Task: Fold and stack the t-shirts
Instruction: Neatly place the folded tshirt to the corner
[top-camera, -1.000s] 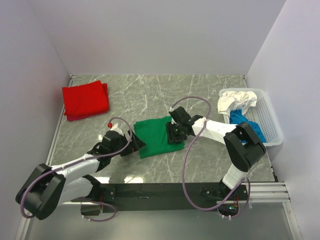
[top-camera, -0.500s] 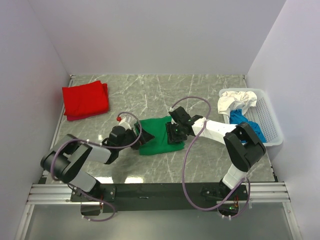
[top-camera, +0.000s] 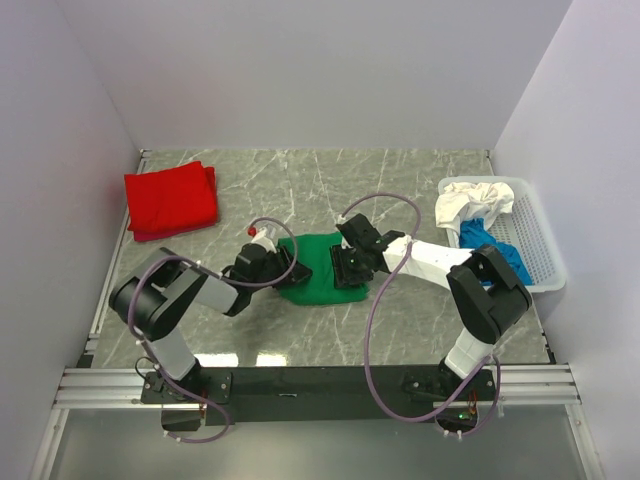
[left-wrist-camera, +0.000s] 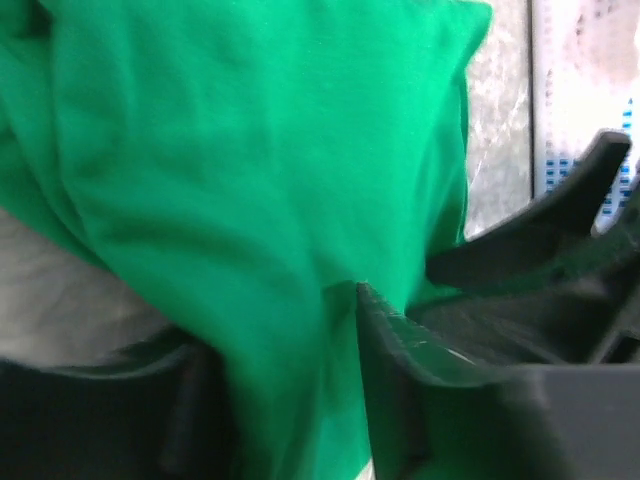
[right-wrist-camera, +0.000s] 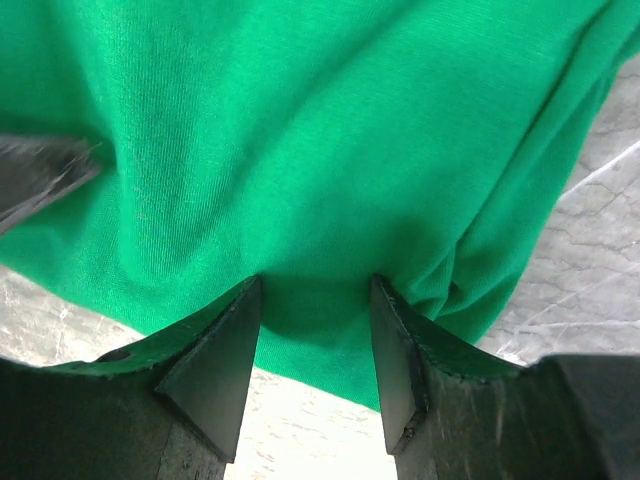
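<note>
A bright green t-shirt (top-camera: 318, 268) lies folded at the middle of the marble table (top-camera: 400, 190). My left gripper (top-camera: 283, 268) is at its left edge. In the left wrist view a thick fold of the green t-shirt (left-wrist-camera: 250, 150) fills the gap between the left gripper's (left-wrist-camera: 280, 320) fingers. My right gripper (top-camera: 350, 268) stands open on the shirt's right part, its fingertips (right-wrist-camera: 240, 300) pressing on the green cloth (right-wrist-camera: 300, 120). A folded red t-shirt (top-camera: 170, 198) lies at the far left. A white t-shirt (top-camera: 470, 200) and a blue one (top-camera: 492, 246) sit crumpled in the basket.
The white lattice basket (top-camera: 540, 250) stands at the table's right edge. Plain walls close in the left, back and right sides. The black rail with both arm bases (top-camera: 320, 385) runs along the near edge.
My left arm swung in to the right, from beside the shirt's left edge onto it, and its jaws closed in on the green cloth. The shirt's left part bunched rightward. The right arm stayed put.
</note>
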